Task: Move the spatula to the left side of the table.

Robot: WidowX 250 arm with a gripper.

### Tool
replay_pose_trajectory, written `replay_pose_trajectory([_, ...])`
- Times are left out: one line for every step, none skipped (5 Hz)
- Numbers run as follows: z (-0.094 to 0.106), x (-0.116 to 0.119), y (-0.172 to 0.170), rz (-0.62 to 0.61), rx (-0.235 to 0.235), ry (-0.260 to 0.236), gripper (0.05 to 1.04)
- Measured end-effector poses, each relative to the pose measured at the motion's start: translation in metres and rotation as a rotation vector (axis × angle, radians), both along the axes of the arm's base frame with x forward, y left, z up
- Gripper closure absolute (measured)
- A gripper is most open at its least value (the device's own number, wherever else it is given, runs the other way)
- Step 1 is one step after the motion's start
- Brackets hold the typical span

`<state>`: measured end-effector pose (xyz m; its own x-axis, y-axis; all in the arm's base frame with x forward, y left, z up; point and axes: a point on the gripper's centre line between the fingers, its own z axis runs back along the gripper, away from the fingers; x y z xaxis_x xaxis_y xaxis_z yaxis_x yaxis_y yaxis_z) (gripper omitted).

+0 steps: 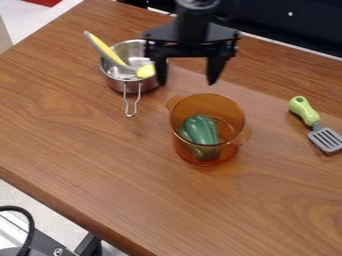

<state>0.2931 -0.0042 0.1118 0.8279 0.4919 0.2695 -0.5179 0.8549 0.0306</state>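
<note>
Leftmost, at the lower corner of the view, a black cable (28, 230) curves beside a metal frame (50, 243), below the near edge of the brown wooden table (87, 160). Near the top edge on that same side, part of a red object (43, 2) shows beyond the tabletop. Next along comes a small steel saucepan (115, 85), upright on the wood, its looped wire handle (127, 107) pointing toward the near side of the table. A yellow-and-grey utensil (103, 50) slants across its rim, with the yellow handle sticking out to the upper left and the other end down inside the pan. Then the black gripper (187, 72) hangs down from the top of the view, its two fingers spread well apart with nothing between them; in the view, one finger overlaps the right edge of the saucepan. Just below and to the right of it stands an amber see-through pot (230, 107) with two side handles, upright, holding a dark green pepper (199, 131). Farthest right, well apart from the pot, the spatula (326, 139) lies on the tabletop, its light green grip toward the upper left and its grey slotted head toward the lower right.
</note>
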Motion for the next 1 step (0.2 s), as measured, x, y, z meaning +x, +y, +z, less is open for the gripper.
replay_pose_trajectory([0.0021, -0.0165, 0.0123, -0.250, 0.035, 0.042, 0.088])
